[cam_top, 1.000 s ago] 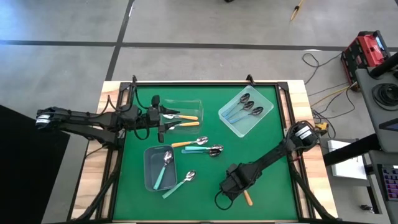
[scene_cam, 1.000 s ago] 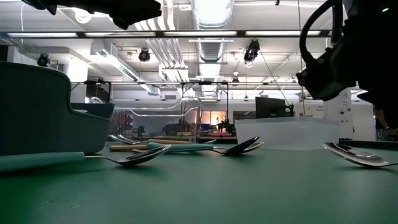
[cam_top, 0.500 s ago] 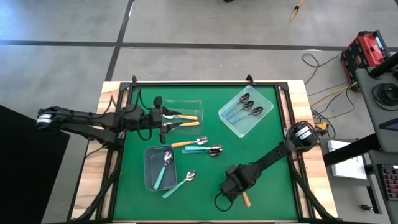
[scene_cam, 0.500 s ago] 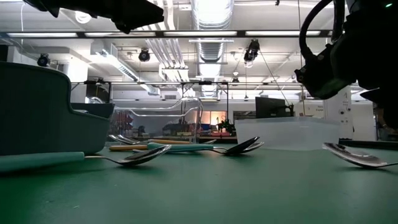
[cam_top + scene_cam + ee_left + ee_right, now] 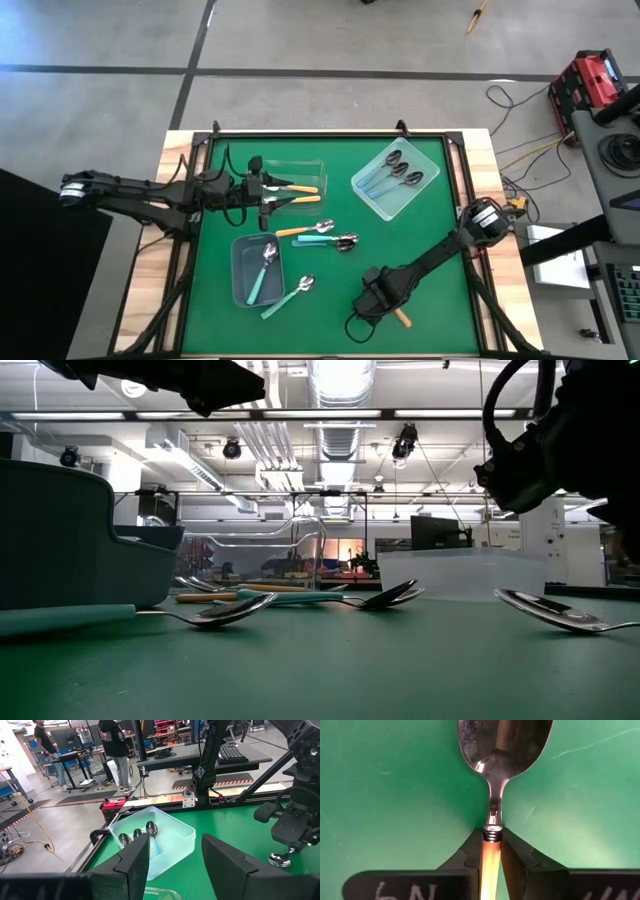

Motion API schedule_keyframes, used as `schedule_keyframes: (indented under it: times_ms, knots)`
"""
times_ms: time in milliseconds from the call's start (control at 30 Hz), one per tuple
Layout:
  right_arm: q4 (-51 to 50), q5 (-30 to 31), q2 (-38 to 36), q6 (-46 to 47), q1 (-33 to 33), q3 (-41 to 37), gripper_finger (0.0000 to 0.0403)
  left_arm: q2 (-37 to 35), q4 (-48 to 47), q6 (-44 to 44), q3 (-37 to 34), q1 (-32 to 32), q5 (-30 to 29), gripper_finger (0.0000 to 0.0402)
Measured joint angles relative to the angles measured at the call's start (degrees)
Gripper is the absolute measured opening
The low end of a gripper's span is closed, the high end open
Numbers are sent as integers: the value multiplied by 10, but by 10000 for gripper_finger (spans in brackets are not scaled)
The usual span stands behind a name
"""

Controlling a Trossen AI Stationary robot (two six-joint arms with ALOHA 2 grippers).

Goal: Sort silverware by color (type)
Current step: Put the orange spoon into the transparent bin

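Green table w/ three bins. Left gripper hangs over the clear bin, fingers apart, holding nothing. Right gripper, open a sec ago, now pinches an orange spoon at the near edge; its bowl has shifted. Likely ready to lift toward the orange pair.

Right pincer lower centre of frame, fingers pinched closed. Left pincer left of centre, fingers parted.
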Motion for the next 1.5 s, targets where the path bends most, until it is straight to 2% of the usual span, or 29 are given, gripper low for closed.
schedule_keyframes:
  times_ms: [267,667,900,1133,1400,1500]
  knots:
    - [-35,64,-71,-11,-1,11,33,-2,0,3,0,0,0,162]
    - [-21,221,-154,-94,-32,13,33,-16,0,51,0,0,0,162]
    - [-18,275,-166,-225,-94,48,33,-38,-3,108,0,0,-14,162]
    - [27,288,-167,-388,-174,93,33,-77,-14,167,0,0,-106,162]
    - [130,282,-167,-555,-253,120,33,-142,-10,199,0,0,-98,162]
    - [170,282,-167,-609,-275,130,33,-171,-11,191,-10,0,-71,162]
